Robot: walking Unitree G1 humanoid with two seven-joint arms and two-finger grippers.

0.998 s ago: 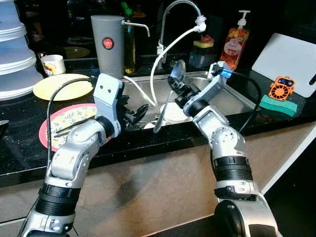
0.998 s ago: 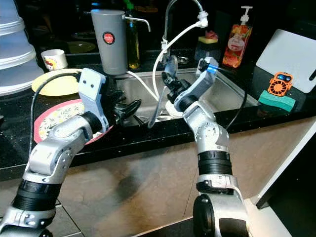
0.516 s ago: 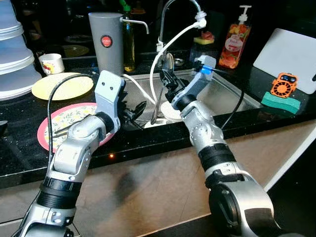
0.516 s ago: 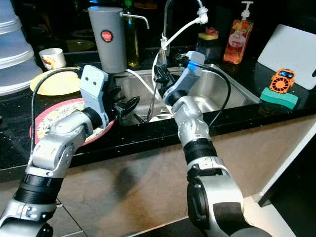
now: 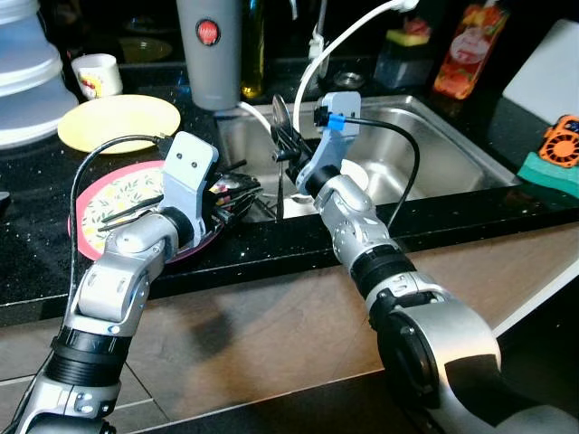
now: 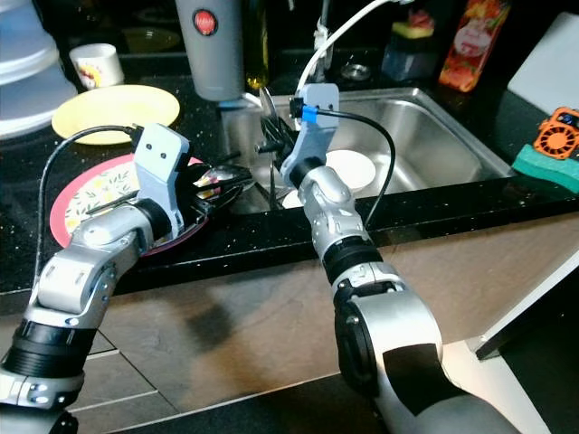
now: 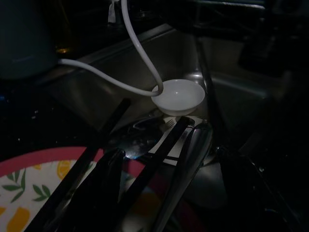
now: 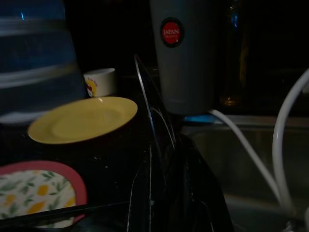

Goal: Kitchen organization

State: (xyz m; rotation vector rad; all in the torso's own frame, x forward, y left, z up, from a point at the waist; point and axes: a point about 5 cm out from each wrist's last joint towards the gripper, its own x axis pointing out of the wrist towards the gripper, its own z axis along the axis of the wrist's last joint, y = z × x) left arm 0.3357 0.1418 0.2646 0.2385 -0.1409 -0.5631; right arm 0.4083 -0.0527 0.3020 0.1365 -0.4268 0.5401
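while the right tool (image 5: 286,149) grips a large metal spoon (image 6: 268,117) by its handle, bowl end raised and the handle hanging toward the sink's (image 5: 434,158) left edge, the hold looks chosen to carry the spoon clear of the basin wall and across toward the pink patterned plate (image 5: 104,212) on the black bench (image 5: 36,271). that plate lies just left of the sink, and the left tool (image 5: 237,192) hovers at its near rim, fingers spread narrowly over what appear to be chopsticks (image 7: 77,171) and other cutlery resting across the plate; whether it is pinching any of them i cannot tell. probably the plate serves as the collecting spot for utensils, so the left arm waits there to steady or receive. a small white dish (image 7: 177,95) sits in the sink bottom with the white hose (image 5: 348,36) trailing down to it. behind, a yellow plate (image 5: 118,122) and grey canister (image 5: 210,50) stand well apart from the work.
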